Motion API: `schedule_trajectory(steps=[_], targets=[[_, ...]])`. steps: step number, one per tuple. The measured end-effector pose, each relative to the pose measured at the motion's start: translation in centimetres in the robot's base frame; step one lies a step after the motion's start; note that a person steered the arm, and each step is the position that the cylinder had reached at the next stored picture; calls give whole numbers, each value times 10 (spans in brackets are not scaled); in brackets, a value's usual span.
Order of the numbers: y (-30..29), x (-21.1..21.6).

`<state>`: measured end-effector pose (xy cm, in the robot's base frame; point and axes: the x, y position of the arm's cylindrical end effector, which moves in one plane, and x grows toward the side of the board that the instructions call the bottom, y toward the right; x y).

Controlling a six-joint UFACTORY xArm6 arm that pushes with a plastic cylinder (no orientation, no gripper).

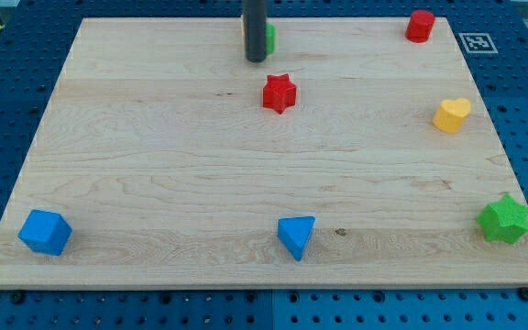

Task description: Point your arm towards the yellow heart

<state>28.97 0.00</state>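
Camera view, taking the yellow heart (pixel 452 115) as the landmark and working from near to far. Nearest the view's bottom edge of the wooden counter (pixel 154 183) sit three blocks: a blue cube (pixel 44 231) far to the view's left of the heart and well below it, a blue triangle (pixel 296 236) below and left of it, and a green star (pixel 504 219) below it and slightly to the right, the closest of the three to the heart. The heart itself lies close to the counter's right edge, a little above mid-height, nothing touching it. A red star (pixel 280 93) sits well to its left, slightly higher. Furthest back, a red block (pixel 420 26) stands above the heart near the top edge, and my tip (pixel 256 59) rests well to the heart's upper left, just in front of a green block (pixel 269 37) it partly hides.

No hand is fitted, only the bare rod, so nothing is held.

To do this well, I judge the tip should sweep right and slightly down, passing above the red star rather than through it, and stop just short of the heart without nudging it toward the edge.
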Motion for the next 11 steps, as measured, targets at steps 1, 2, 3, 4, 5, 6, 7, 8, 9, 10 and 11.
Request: schedule_trajectory(steps=[1, 2, 3, 4, 5, 6, 7, 8, 9, 10, 11], targets=[[49, 15], [123, 31], [230, 37], [320, 80], [344, 115], [343, 122], [315, 137], [300, 137], [276, 137], [260, 136], [258, 127]])
